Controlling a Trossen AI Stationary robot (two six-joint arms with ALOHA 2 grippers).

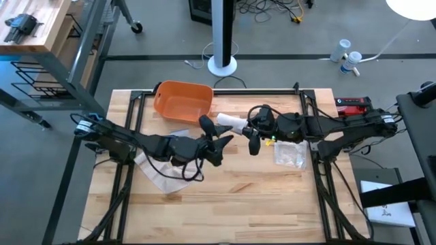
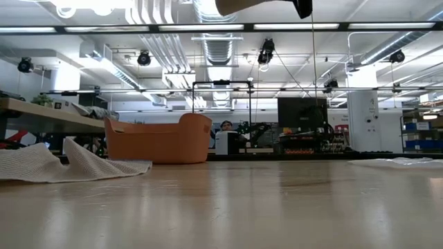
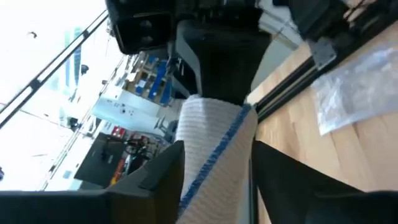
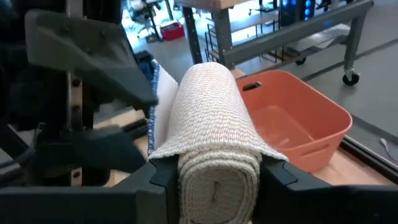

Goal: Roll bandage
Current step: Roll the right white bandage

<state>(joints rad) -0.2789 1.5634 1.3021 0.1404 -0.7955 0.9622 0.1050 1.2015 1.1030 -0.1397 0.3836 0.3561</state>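
Observation:
A white bandage [image 1: 231, 122] with a blue edge is held above the table's middle, between my two grippers. Its wound part, the roll [image 4: 214, 130], sits in my right gripper [image 1: 252, 133], which reaches in from the table's right and is shut on it. A short loose tail [image 3: 208, 143] hangs at the roll, near my left gripper [image 1: 215, 136], which comes from the left and is open. In the low view the bandage and one gripper's fingertip are high up, at the picture's top edge. My left gripper is open near the bandage, pinching nothing. The loose tail lies against the roll, clear of the table. My right gripper pinches the roll by its two curved sides [image 4: 186, 168], close to the roll's end [image 4: 217, 186] that faces the wrist. The fingers [image 4: 283, 177] lie along the roll, coming level from the table's right. The roll is lifted clear of the table.
An orange basket [image 1: 182, 101] stands at the far edge, left of centre. A clear plastic bag [image 1: 289, 153] lies under my right arm. A white mesh cloth [image 1: 160, 175] lies on the table under my left arm. The near half of the table is bare wood [image 1: 225, 211].

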